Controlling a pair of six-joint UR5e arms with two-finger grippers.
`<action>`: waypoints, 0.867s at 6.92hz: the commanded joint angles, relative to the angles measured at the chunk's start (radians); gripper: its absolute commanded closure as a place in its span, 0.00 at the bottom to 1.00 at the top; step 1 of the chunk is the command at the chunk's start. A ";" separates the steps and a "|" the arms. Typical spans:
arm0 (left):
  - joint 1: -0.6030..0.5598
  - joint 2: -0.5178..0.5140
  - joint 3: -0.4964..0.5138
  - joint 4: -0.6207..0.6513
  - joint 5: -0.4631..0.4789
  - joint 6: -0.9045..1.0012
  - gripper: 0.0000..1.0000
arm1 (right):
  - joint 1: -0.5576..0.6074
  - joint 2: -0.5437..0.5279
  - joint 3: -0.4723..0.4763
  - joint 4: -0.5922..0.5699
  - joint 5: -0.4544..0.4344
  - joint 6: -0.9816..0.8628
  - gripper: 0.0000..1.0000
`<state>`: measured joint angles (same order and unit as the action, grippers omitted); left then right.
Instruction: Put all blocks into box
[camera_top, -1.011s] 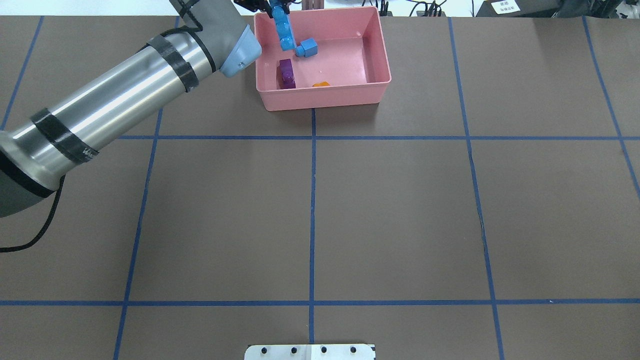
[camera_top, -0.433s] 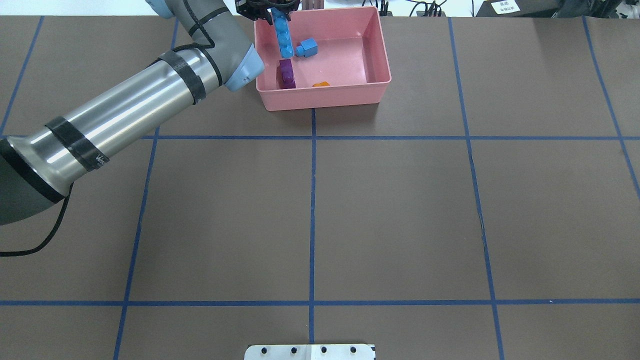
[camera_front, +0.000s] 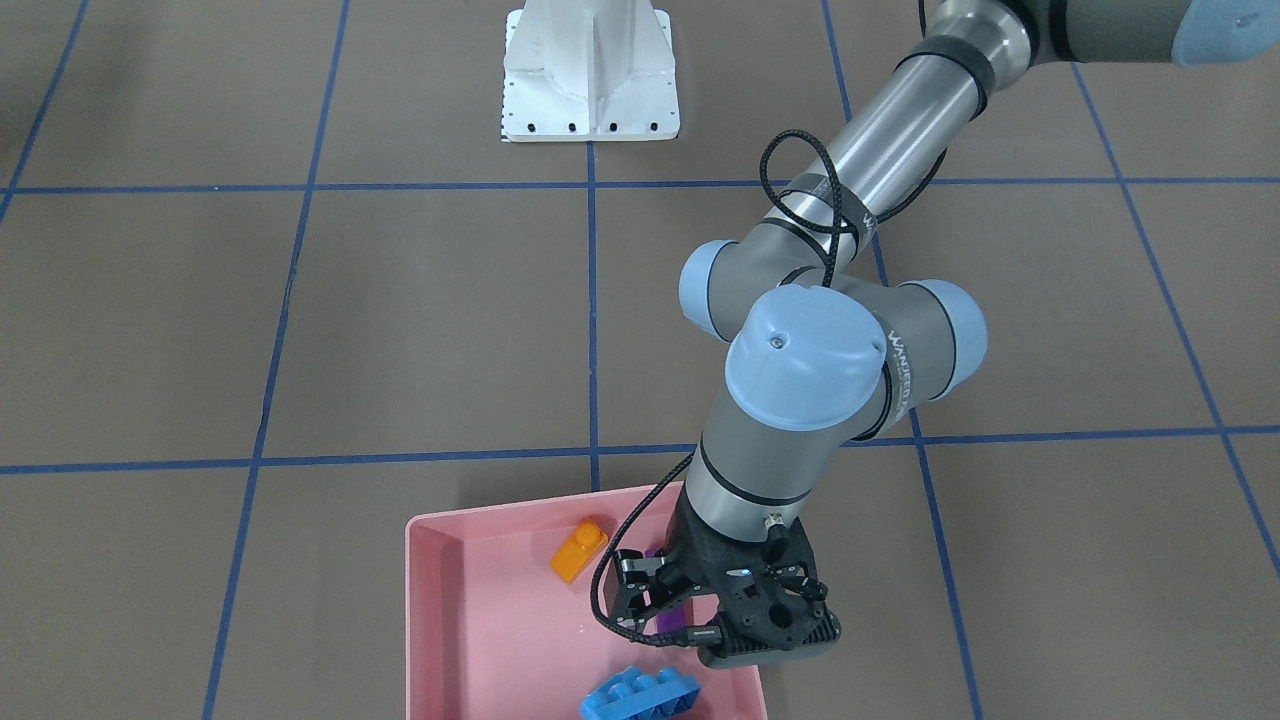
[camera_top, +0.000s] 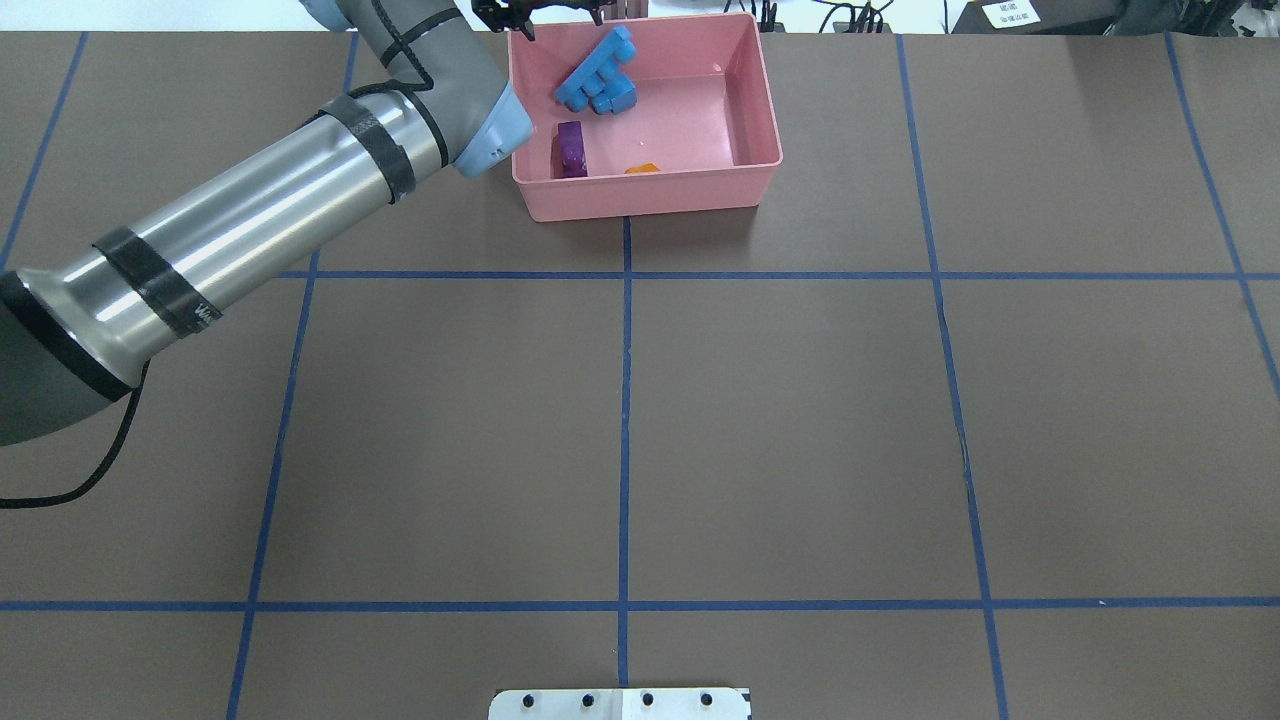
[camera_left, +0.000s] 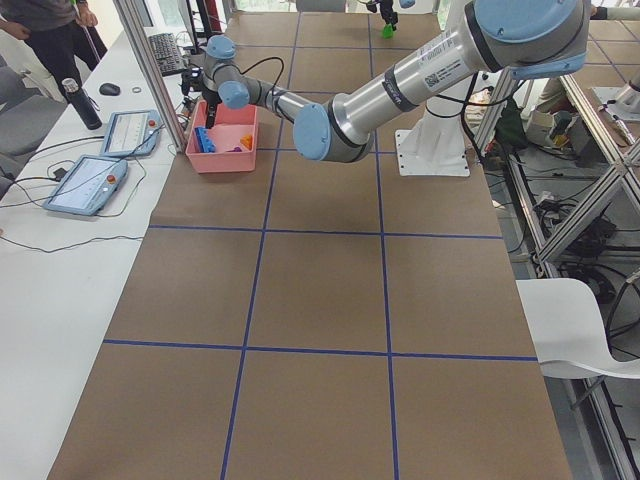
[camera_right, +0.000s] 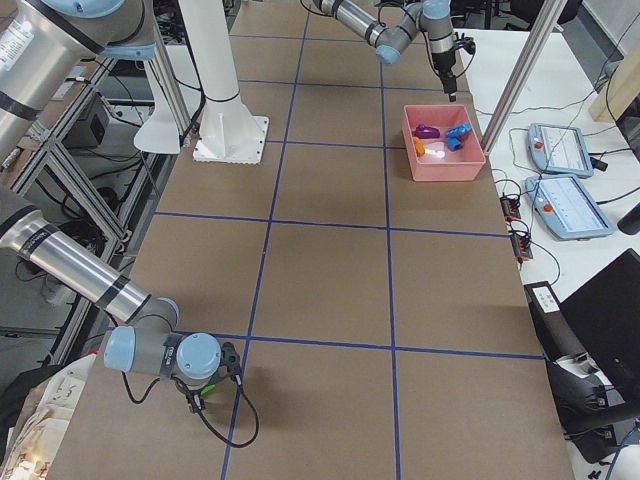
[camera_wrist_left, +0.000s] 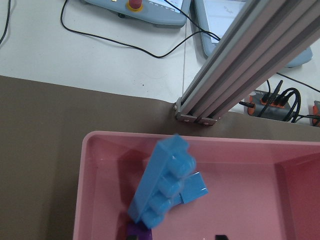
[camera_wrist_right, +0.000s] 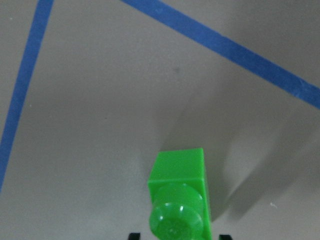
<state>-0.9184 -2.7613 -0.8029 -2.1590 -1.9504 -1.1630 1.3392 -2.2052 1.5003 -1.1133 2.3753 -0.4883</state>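
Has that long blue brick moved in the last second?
Yes. The long blue brick hung upright from the left tool over the pink box; now it lies tilted inside, against the small blue brick.

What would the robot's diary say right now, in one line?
left gripper: open over box | in box: long blue block leaning on small blue block, purple block, orange block | right gripper: closing on green block

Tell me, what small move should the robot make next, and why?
Probably the right gripper should finish closing on the green block to grasp it. The two blue blocks, the purple block and the orange block already lie inside. The green one is the only block outside.
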 joint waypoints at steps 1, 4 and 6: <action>-0.060 0.002 -0.076 0.095 -0.120 0.009 0.00 | 0.000 0.001 0.004 0.003 0.030 0.004 1.00; -0.125 0.198 -0.407 0.316 -0.240 0.137 0.00 | 0.032 0.040 0.255 -0.012 0.111 0.292 1.00; -0.138 0.450 -0.652 0.402 -0.239 0.328 0.00 | 0.028 0.332 0.264 -0.016 0.189 0.693 1.00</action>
<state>-1.0470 -2.4609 -1.3102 -1.8031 -2.1870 -0.9456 1.3688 -2.0423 1.7524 -1.1250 2.5311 -0.0265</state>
